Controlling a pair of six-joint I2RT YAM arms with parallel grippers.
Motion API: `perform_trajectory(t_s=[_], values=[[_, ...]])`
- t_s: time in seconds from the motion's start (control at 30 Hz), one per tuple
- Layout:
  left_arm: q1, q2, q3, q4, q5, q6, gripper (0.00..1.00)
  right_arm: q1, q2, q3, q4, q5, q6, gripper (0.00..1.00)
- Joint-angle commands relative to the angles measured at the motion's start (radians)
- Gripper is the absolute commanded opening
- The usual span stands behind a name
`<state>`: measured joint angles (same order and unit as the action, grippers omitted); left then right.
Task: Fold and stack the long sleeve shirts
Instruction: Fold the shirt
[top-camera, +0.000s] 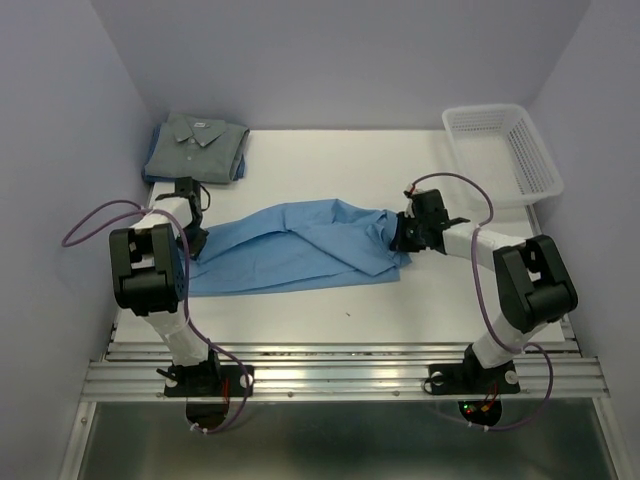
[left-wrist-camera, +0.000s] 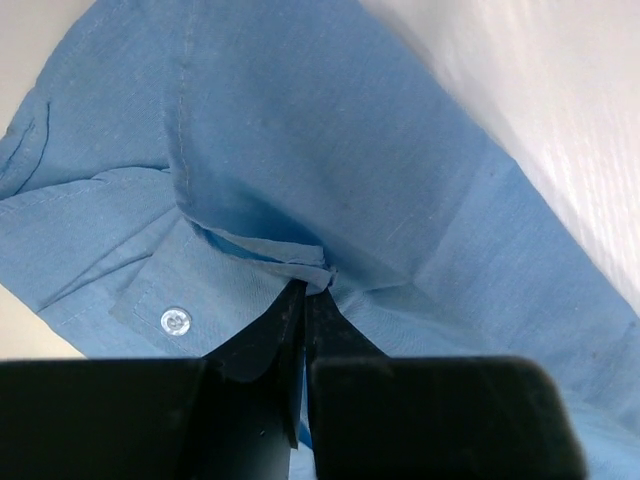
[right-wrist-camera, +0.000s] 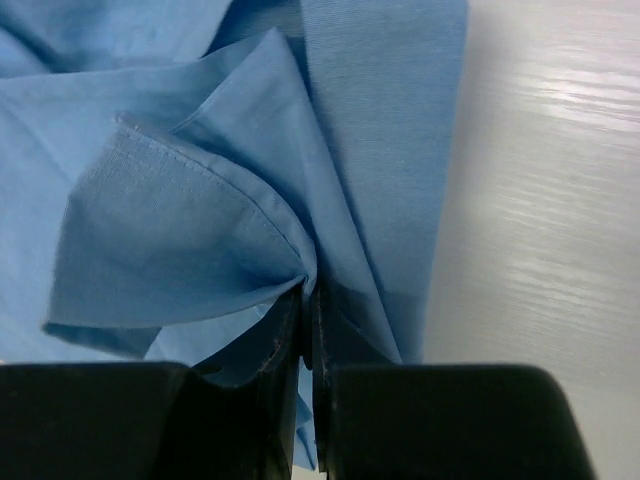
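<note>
Left gripper (left-wrist-camera: 305, 290): fills the bottom of its wrist view. The black jaws are clenched, nipping a small raised fold of the light blue shirt (left-wrist-camera: 330, 130), with the tips all but touching.
Button (left-wrist-camera: 175, 321): pale, sewn on a stitched band just left of the pinch and clear of the fingers.
Right gripper (right-wrist-camera: 308, 295): jaws pressed together on a gathered bunch of the same shirt. A stitched hem fans out up and to the left of the tips, and bare table (right-wrist-camera: 560, 200) lies to the right.
Basket (top-camera: 538, 160): white plastic mesh with low walls, at the far right corner of the table. Both shirts lie outside it, and it stands apart from the right gripper.
Writing: a small pale collar tag (top-camera: 205, 126) sits inside the neck of the grey shirt (top-camera: 195, 145), too small to read.
Light blue shirt, place: across the middle of the table, drawn out between the two grippers. Its left end is at the left gripper and its right end is bunched at the right one. It is creased and doubled over itself near the middle.
Grey shirt, place: folded with the collar on top, at the far left corner just behind the left arm. The edge of a blue cloth shows beneath its right side.
</note>
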<state>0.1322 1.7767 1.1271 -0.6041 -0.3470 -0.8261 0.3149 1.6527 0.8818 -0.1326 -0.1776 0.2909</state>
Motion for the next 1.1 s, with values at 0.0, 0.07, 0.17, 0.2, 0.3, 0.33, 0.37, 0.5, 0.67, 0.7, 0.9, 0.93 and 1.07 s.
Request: perform_trajectory(t_s=[0.0, 0.07, 0.17, 0.2, 0.3, 0.33, 0.37, 0.5, 0.67, 0.7, 0.9, 0.93, 1.07], values=[[-0.083, 0.053, -0.030, 0.038, 0.111, -0.005, 0.09, -0.040, 0.001, 0.020, -0.077, 0.266, 0.047, 0.01], [-0.126, 0.062, -0.032, 0.044, 0.134, -0.010, 0.01, -0.088, -0.010, 0.016, -0.119, 0.291, 0.027, 0.01], [-0.192, 0.064, -0.041, 0.050, 0.176, -0.016, 0.00, -0.160, -0.059, -0.001, -0.159, 0.355, 0.008, 0.01], [-0.207, 0.063, -0.046, 0.055, 0.187, -0.022, 0.00, -0.184, -0.077, -0.012, -0.160, 0.372, -0.004, 0.01], [-0.284, 0.032, -0.067, 0.061, 0.215, -0.030, 0.00, -0.264, -0.149, -0.012, -0.193, 0.365, -0.010, 0.01], [-0.295, 0.026, -0.073, 0.061, 0.224, -0.030, 0.00, -0.264, -0.160, 0.026, -0.212, 0.363, -0.021, 0.01], [-0.307, 0.017, -0.075, 0.060, 0.249, -0.030, 0.00, -0.264, -0.169, 0.049, -0.226, 0.362, -0.039, 0.01], [-0.368, -0.022, -0.064, 0.030, 0.261, -0.036, 0.00, -0.264, -0.223, 0.150, -0.263, 0.321, -0.110, 0.01], [-0.362, -0.049, 0.042, -0.046, 0.147, -0.024, 0.00, -0.244, -0.341, 0.221, -0.213, 0.063, -0.173, 0.01], [-0.355, -0.042, 0.075, -0.065, 0.123, -0.021, 0.00, -0.244, -0.350, 0.244, -0.210, 0.047, -0.177, 0.01], [-0.273, 0.053, 0.382, -0.134, 0.042, 0.034, 0.00, -0.244, -0.340, 0.489, -0.222, -0.016, -0.240, 0.01], [-0.247, 0.079, 0.454, -0.138, 0.031, 0.041, 0.00, -0.244, -0.328, 0.541, -0.197, -0.025, -0.239, 0.01], [-0.200, 0.148, 0.582, -0.157, 0.003, 0.068, 0.00, -0.244, -0.271, 0.634, -0.096, -0.075, -0.278, 0.01]])
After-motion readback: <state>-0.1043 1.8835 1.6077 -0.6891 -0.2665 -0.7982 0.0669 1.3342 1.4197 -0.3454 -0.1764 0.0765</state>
